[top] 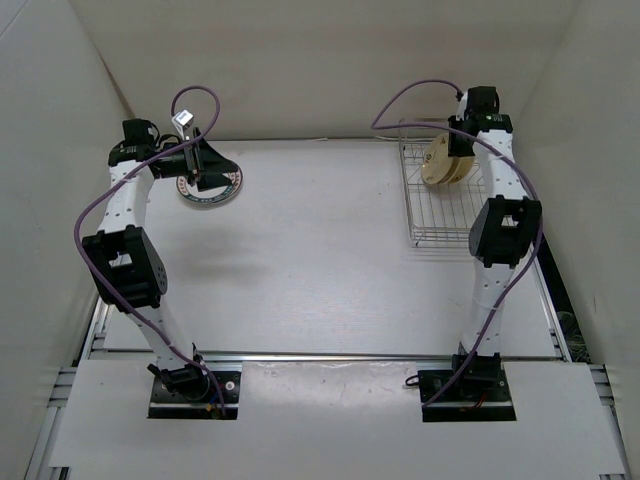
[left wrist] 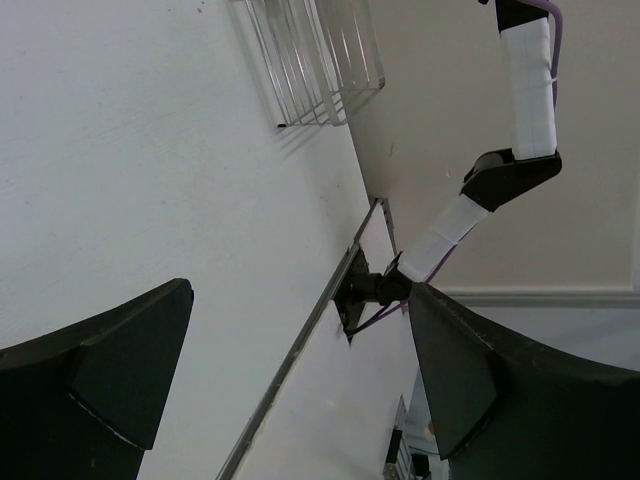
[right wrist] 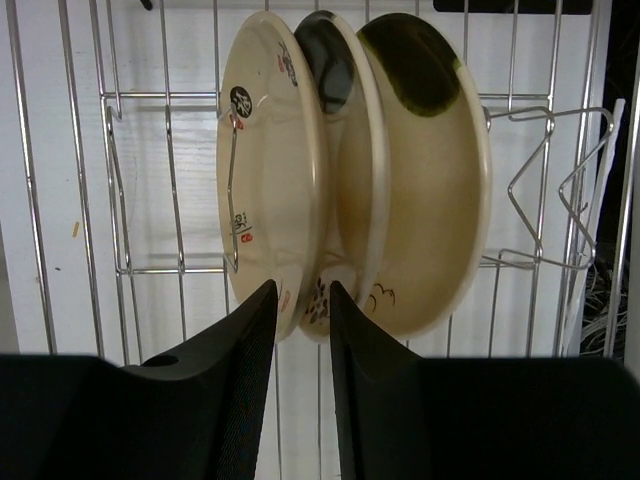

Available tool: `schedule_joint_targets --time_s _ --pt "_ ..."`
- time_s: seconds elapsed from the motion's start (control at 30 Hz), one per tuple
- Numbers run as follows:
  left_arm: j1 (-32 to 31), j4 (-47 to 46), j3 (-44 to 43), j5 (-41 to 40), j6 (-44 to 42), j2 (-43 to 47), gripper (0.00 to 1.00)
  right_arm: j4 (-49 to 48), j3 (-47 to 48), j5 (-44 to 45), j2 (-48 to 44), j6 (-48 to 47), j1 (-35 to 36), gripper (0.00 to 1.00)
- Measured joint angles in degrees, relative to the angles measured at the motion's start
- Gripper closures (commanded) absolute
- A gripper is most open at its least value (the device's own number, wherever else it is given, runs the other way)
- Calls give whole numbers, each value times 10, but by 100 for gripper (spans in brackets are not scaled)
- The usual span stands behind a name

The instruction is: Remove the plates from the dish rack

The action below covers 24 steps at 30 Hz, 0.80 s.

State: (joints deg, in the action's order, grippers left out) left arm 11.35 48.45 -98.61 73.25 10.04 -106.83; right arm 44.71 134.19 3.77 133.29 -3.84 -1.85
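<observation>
Your right gripper [right wrist: 300,292] is at the silvery-white wire dish rack [top: 432,215], which sits at the far right of the white table [top: 320,250]. In the right wrist view three cream round ceramic plates with dark patches stand upright on edge in the rack [right wrist: 170,268], packed close and leaning on each other. Your black fingers [right wrist: 255,330] are part open around the bottom rim of the leftmost plate [right wrist: 265,170], not yet pinching it. The middle plate [right wrist: 350,200] has its lower edge right at the inner finger, and I can't tell if it's between them too. The third plate [right wrist: 430,200] is clear of the fingers.

Your left gripper [left wrist: 300,290] is spread wide with nothing between the jaws. From the top view it hangs [top: 200,172] over a white round plate with a dark patterned rim [top: 222,188], which lies flat on the table at far left, well apart from the rack. The fingertips don't touch that plate. The left wrist view shows only bare table, a corner of the rack [left wrist: 315,70] and your right arm.
</observation>
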Motion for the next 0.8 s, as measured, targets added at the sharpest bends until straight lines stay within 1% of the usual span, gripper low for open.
schedule_joint_targets --time_s 0.1,0.17,0.23,0.3,0.33,0.4,0.43,0.7,0.8 --pt "0 0 0 -2 0 -4 0 -3 5 2 13 0 3 68" --pt "0 0 3 -4 0 -7 0 -9 10 5 22 0 5 73" --pt "0 1 9 -4 0 -7 0 -16 11 10 28 0 8 81" --pt "0 0 12 -5 0 -7 0 -21 11 16 30 1 10 86" --pt "0 0 14 -5 0 -7 0 -27 11 20 30 2 11 92" --pt "0 0 14 -5 0 -7 0 -34 11 27 30 1 12 96" --pt "0 0 14 -5 0 -7 0 -34 11 30 30 2 12 100" --pt "0 0 14 -5 0 -7 0 -35 11 60 29 3 25 100" --pt "0 0 14 -5 0 -7 0 -57 2 95 14 -8 39 100"
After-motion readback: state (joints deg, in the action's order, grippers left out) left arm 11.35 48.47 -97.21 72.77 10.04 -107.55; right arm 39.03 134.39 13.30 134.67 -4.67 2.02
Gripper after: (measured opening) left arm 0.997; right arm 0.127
